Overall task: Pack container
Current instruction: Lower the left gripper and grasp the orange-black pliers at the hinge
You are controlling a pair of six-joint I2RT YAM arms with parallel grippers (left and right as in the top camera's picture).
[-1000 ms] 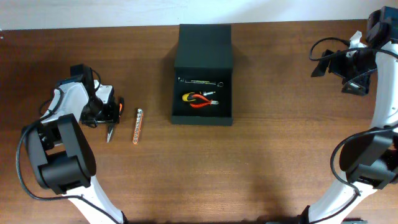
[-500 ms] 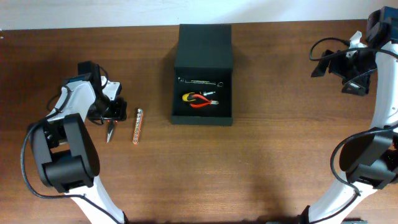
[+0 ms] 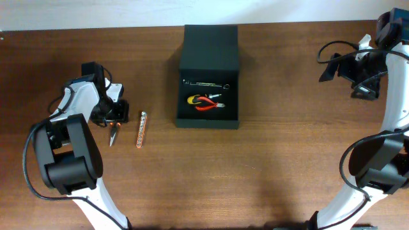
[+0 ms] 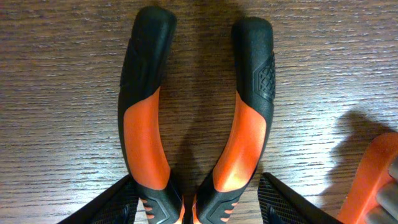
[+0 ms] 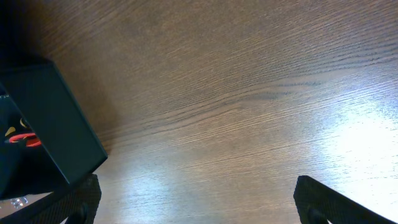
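I count 1 container (image 3: 208, 48): a matte, dark green-black box with squared edges. It sits at the middle of the far side of the table (image 3: 268, 172), open, with its flat flap lid laid back away from me. Inside it lie 3 tools: 1 pair of red-handled pliers and 1 yellow-and-black-handled screwdriver near the front wall, and 1 thin silvery metal tool (image 3: 206, 83) lying crosswise behind them.

Out on the brown, streaky-grained wood lie 2 more things, well to the left of the box. The first is 1 pair of orange-and-black pliers (image 4: 196, 112). The second is 1 slim stick (image 3: 141, 128), banded orange and silver, just to their right and parallel to them.

My left gripper (image 3: 114, 117) hangs low over those pliers. Their 2 curved handles are smooth orange on the inner faces. Black rubber wraps the rounded ends, with a cross-hatched patch on 1 of them. My 2 fingers (image 4: 292, 202) stand about half spread, 1 outside each handle. Bare wood shows between the right finger and its handle. On the other side I cannot tell whether I touch. I have nothing gripped.

My right gripper (image 5: 196, 186) is spread as wide as it goes and empty, above bare wood well right of the box.
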